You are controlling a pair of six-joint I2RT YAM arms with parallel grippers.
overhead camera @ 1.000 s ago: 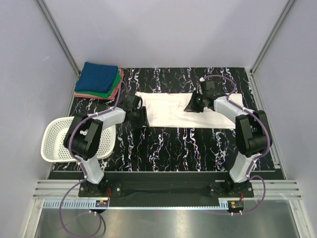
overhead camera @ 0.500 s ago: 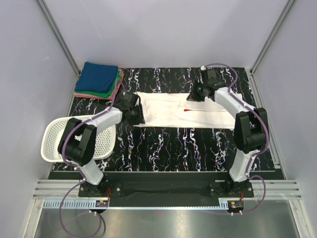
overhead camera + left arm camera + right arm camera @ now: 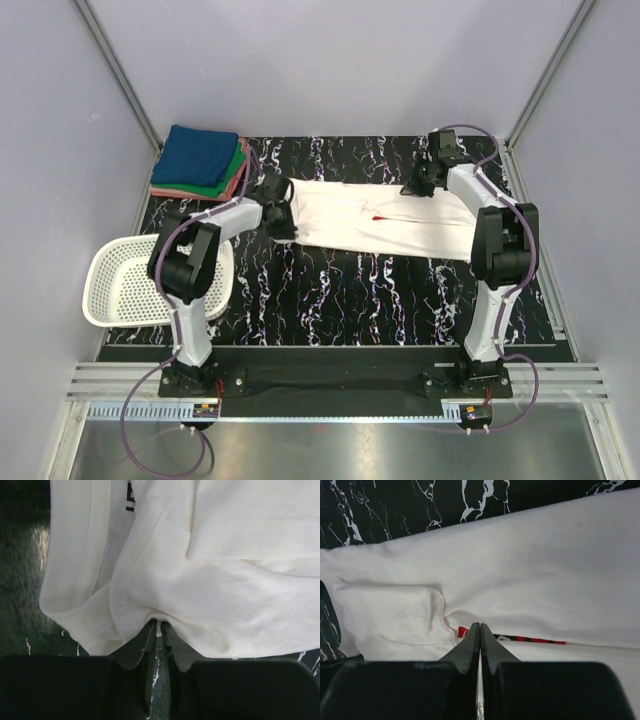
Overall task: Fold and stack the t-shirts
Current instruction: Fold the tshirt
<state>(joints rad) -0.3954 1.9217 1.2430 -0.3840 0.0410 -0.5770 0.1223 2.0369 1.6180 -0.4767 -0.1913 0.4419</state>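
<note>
A white t-shirt (image 3: 400,225) lies spread along the far half of the table, with a thin strip of its red print (image 3: 520,639) showing in a fold. My left gripper (image 3: 288,213) is at the shirt's left end. In the left wrist view its jaws (image 3: 160,624) are pinched together on the hem of the white cloth (image 3: 210,580). My right gripper (image 3: 419,187) is at the shirt's far edge, its jaws (image 3: 480,625) shut with nothing between them. Folded t-shirts (image 3: 200,155), blue on top of green and pink, are stacked at the back left.
A white mesh basket (image 3: 118,290) stands at the left edge beside the left arm. Grey walls with metal rails close in the table's far side and both ends. Black marbled tabletop (image 3: 360,295) shows between the shirt and the arm bases.
The right gripper moved from the shirt's middle to its far edge. The left gripper moved up to the shirt's left end and closed on it.
</note>
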